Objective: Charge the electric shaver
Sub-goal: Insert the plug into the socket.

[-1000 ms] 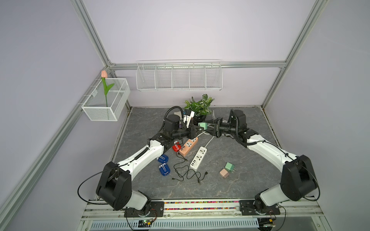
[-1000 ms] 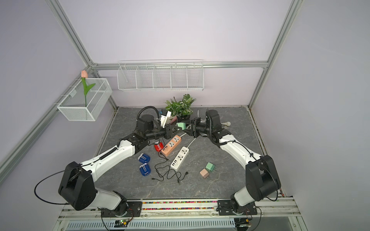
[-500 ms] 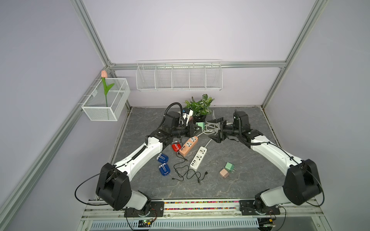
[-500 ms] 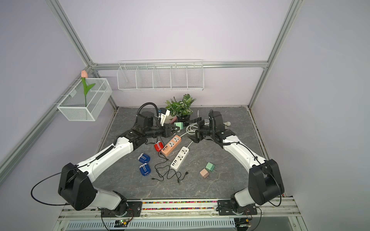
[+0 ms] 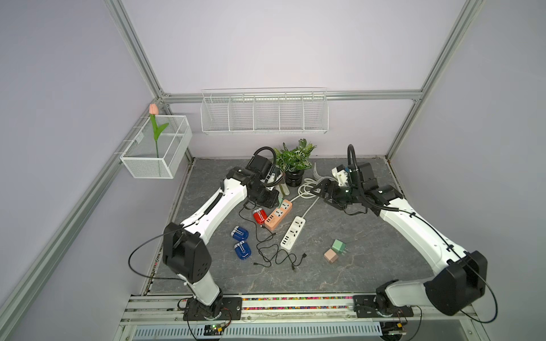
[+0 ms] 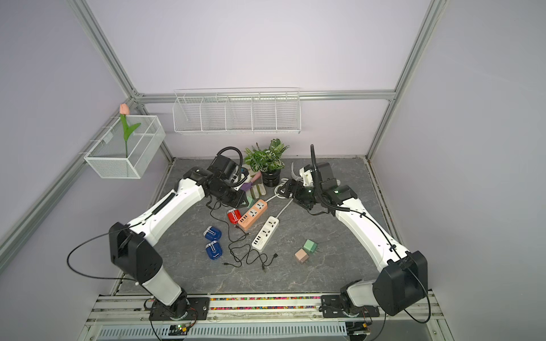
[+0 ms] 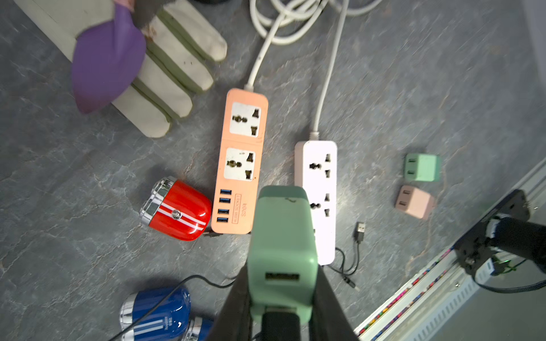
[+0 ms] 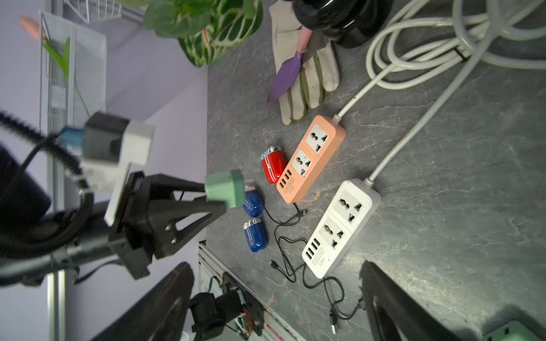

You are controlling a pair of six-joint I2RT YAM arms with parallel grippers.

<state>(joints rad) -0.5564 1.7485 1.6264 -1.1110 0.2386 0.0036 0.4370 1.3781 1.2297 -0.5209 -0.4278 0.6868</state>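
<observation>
In both top views I see soft, even light from above, with only weak shadows on the tabletop (image 5: 369, 254). In the left wrist view the green adapter (image 7: 282, 251) near the lens is soft, and the red shaver (image 7: 177, 211) has small glare. The right claw (image 8: 277, 265) is out of focus in its own view.
</observation>
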